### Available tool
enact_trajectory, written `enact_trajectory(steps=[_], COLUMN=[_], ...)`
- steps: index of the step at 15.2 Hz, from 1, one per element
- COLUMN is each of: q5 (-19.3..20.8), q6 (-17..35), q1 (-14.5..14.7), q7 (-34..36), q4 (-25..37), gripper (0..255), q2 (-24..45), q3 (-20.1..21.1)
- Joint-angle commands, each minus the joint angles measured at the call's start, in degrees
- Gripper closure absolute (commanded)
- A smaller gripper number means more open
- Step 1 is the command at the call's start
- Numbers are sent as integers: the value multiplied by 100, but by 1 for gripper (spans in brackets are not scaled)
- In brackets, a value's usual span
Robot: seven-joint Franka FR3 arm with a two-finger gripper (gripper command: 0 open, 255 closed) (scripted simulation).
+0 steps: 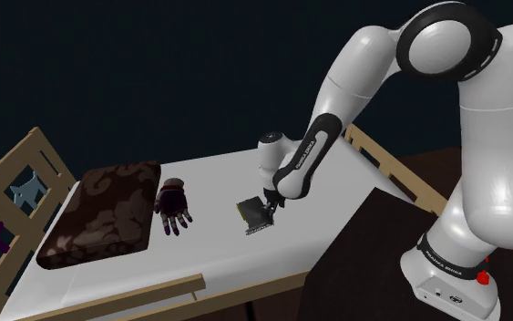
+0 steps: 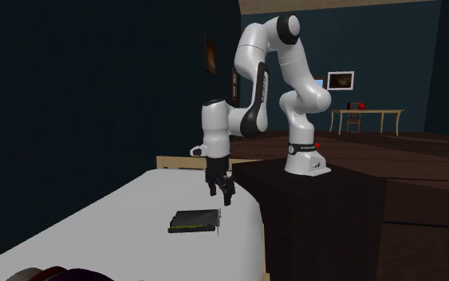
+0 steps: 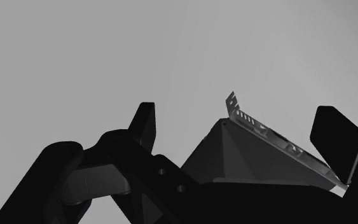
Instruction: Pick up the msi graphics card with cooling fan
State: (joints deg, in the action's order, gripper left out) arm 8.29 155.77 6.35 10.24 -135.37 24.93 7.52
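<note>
The graphics card (image 1: 256, 219) is a flat dark board with a metal bracket at one end. It lies on the white bed sheet (image 1: 218, 182) near the side closest to the stand. In the second exterior view the card (image 2: 194, 221) rests flat, with my gripper (image 2: 221, 191) hovering just above its far end, pointing down. In the shoulder view the gripper (image 1: 271, 204) sits right over the card's edge. In the wrist view the card (image 3: 254, 156) and its silver bracket (image 3: 279, 140) lie between my fingers (image 3: 144, 124). My gripper (image 3: 236, 116) is open and neither finger touches the card.
A brown patterned pillow (image 1: 104, 214) and a purple glove (image 1: 173, 208) lie on the bed toward the shoulder view's left. Wooden bed rails (image 1: 391, 169) border the mattress, with a slatted headboard (image 1: 17, 187). The dark stand (image 2: 318, 207) stands beside the bed.
</note>
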Motion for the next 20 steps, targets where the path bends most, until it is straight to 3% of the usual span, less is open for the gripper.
enact_trajectory(steps=[1, 9, 10, 20], q5=[50, 170, 170, 155], q6=[117, 491, 487, 436], q1=[57, 172, 178, 155], q7=[45, 137, 144, 125], q4=[108, 290, 292, 259], gripper=[0, 0, 255, 255], q2=[223, 776, 774, 691], q3=[-32, -175, -174, -154])
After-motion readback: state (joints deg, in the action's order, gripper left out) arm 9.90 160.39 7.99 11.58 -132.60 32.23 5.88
